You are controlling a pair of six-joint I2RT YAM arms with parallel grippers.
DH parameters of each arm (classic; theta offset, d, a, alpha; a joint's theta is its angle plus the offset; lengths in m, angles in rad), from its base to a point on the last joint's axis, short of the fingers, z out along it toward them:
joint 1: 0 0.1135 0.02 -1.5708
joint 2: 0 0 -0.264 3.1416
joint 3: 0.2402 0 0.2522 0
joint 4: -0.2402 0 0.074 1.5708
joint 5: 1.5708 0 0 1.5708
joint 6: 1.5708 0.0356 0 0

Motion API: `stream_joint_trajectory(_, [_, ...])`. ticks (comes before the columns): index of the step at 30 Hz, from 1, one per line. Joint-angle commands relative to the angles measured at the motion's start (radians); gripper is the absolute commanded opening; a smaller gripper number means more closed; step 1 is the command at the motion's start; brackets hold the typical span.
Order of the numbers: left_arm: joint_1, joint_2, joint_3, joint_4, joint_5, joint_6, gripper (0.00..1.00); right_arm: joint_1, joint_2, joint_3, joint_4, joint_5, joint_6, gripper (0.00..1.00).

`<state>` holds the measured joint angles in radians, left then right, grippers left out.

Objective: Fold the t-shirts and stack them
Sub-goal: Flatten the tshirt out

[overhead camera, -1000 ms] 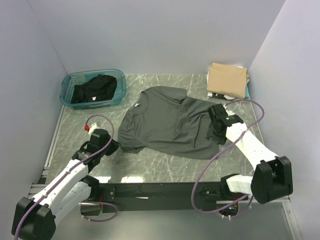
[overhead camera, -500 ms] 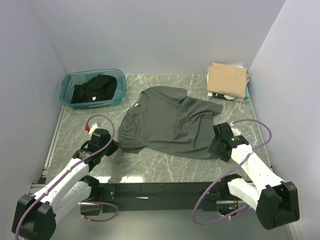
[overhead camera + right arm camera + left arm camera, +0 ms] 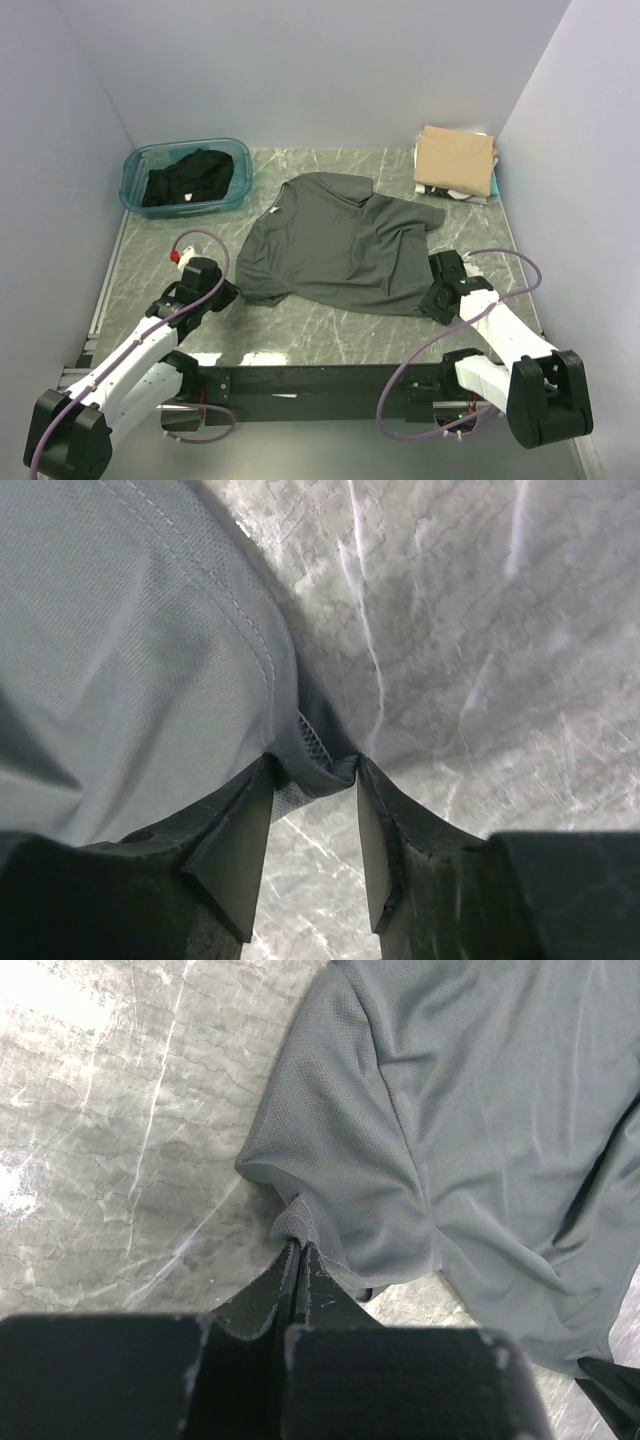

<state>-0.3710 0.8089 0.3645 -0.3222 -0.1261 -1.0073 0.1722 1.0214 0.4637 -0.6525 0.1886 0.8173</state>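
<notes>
Top: grey shirt [image 3: 340, 250] spread flat, centre. Black shirt [image 3: 185, 178] in tub [image 3: 240, 182], far left. Tan shirt [image 3: 455, 155] folded, far right. Left gripper [image 3: 225, 293] at grey shirt's left sleeve, right gripper [image 3: 437, 300] at its near-right hem.
Left wrist: jaws closed, pinching sleeve edge.
Right wrist: jaws part-open, hem fold between the tips.

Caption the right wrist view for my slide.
Right gripper, jaws apart, straddling the hem of the charcoal-grey t-shirt on the marble table.
</notes>
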Motion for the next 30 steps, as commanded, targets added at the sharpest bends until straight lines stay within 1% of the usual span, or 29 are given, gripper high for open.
stream_joint_trajectory(1, [-0.003,-0.013,0.034,0.008,-0.009,0.010,0.01,-0.007,0.031,0.003,0.059,0.003,0.000,0.45])
stream_joint_trajectory(5, [-0.003,-0.020,0.037,-0.001,-0.020,0.009,0.01,-0.008,0.051,0.000,0.065,-0.014,-0.001,0.43])
stream_joint_trajectory(7, [-0.003,-0.024,0.039,0.000,-0.024,0.009,0.01,-0.008,0.048,0.000,0.071,-0.017,-0.006,0.37])
stream_joint_trajectory(8, [-0.003,-0.027,0.040,0.003,-0.026,0.007,0.01,-0.008,0.037,-0.002,0.076,-0.021,-0.007,0.27])
stream_joint_trajectory(9, [-0.003,-0.028,0.048,0.002,-0.027,0.006,0.01,-0.008,0.026,0.004,0.083,-0.029,-0.013,0.12])
stream_joint_trajectory(12, [-0.005,-0.037,0.095,-0.012,-0.038,-0.001,0.01,-0.008,-0.032,0.038,0.067,-0.041,-0.039,0.00])
stream_joint_trajectory(14, [-0.003,-0.050,0.131,-0.021,-0.050,-0.002,0.01,-0.007,-0.088,0.104,0.016,-0.018,-0.056,0.00])
stream_joint_trajectory(15, [-0.005,-0.063,0.173,-0.023,-0.075,-0.002,0.01,-0.008,-0.108,0.160,-0.001,0.006,-0.073,0.00])
stream_joint_trajectory(17, [-0.005,-0.079,0.249,-0.026,-0.095,0.003,0.01,-0.008,-0.170,0.222,-0.050,0.041,-0.089,0.00])
stream_joint_trajectory(18, [-0.005,-0.091,0.276,-0.029,-0.107,0.013,0.01,-0.008,-0.190,0.287,-0.080,0.051,-0.101,0.00])
stream_joint_trajectory(20, [-0.005,-0.100,0.336,-0.040,-0.125,0.021,0.01,-0.007,-0.239,0.355,-0.110,0.064,-0.113,0.00])
stream_joint_trajectory(21, [-0.005,-0.108,0.397,-0.040,-0.135,0.035,0.01,-0.008,-0.254,0.424,-0.136,0.075,-0.127,0.00])
stream_joint_trajectory(26, [-0.005,-0.132,0.589,-0.072,-0.204,0.073,0.01,-0.007,-0.329,0.624,-0.188,0.115,-0.159,0.00])
stream_joint_trajectory(27, [-0.005,-0.140,0.659,-0.075,-0.211,0.096,0.01,-0.008,-0.339,0.689,-0.203,0.118,-0.170,0.00])
stream_joint_trajectory(29, [-0.005,-0.148,0.765,-0.087,-0.228,0.108,0.01,-0.007,-0.354,0.752,-0.217,0.124,-0.190,0.00])
stream_joint_trajectory(30, [-0.005,-0.161,0.795,-0.078,-0.233,0.125,0.01,-0.008,-0.359,0.812,-0.234,0.126,-0.193,0.00])
